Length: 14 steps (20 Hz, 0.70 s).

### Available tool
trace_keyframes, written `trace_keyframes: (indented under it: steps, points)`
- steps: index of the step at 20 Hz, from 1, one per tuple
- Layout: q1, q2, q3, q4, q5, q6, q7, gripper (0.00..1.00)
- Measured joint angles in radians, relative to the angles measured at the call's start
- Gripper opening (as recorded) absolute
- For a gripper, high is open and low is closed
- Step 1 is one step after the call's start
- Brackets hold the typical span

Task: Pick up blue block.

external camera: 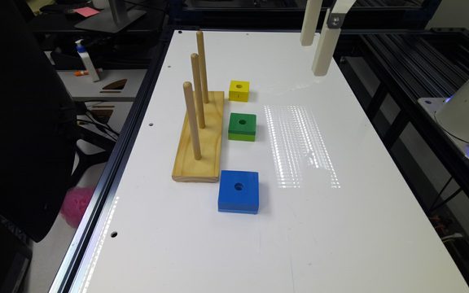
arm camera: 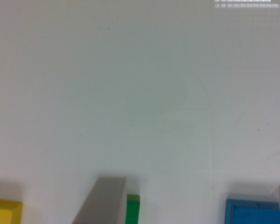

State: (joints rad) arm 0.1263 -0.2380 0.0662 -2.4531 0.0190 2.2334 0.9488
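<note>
**benchrat:** so where's everything sitting right now?

**pegfan:** The flat square bright-blue wooden block with the round centre hole (external camera: pixel 238 190) lies flat on the white counter (external camera: pixel 340 228), just off the near corner of the pale wooden base board (external camera: pixel 202 140) that carries three upright wooden pegs (external camera: pixel 197 91). It's the nearest and biggest of a row of three. Behind it is the smaller green square block with a hole (external camera: pixel 242 126), and further back the little yellow block (external camera: pixel 239 90), all just beside the board on the exterior view's right.

**benchrat:** and the arm?

**pegfan:** The fingers (external camera: pixel 316 40) hang high over the far end of the counter, well apart from the blue block and touching nothing. They look spread wide, two long white bars with a clear gap and nothing between them. In the wrist view one grey finger (arm camera: pixel 102 200) pokes in at the edge, with slivers of the yellow, green and blue blocks along the same edge.

**benchrat:** anything else around?

**pegfan:** A white spray bottle (external camera: pixel 87 61) on a side desk at the exterior view's left, and something pink and fluffy (external camera: pixel 75 203) on the floor.
</note>
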Motion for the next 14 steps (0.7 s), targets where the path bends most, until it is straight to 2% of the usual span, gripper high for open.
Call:
trace_keyframes:
  steps: [2, 8, 10, 11, 14]
  points:
    - [0.0, 0.005, 0.01, 0.011, 0.0013, 0.0, 0.009, 1.0]
    - [0.0, 0.076, 0.062, 0.077, 0.0026, 0.02, 0.06, 1.0]
    - [0.0, 0.097, 0.072, 0.094, 0.0026, 0.027, 0.07, 1.0]
    - [0.0, 0.126, 0.082, 0.121, 0.0026, 0.034, 0.08, 1.0]
    - [0.0, 0.181, 0.1, 0.175, 0.0026, 0.037, 0.098, 1.0]
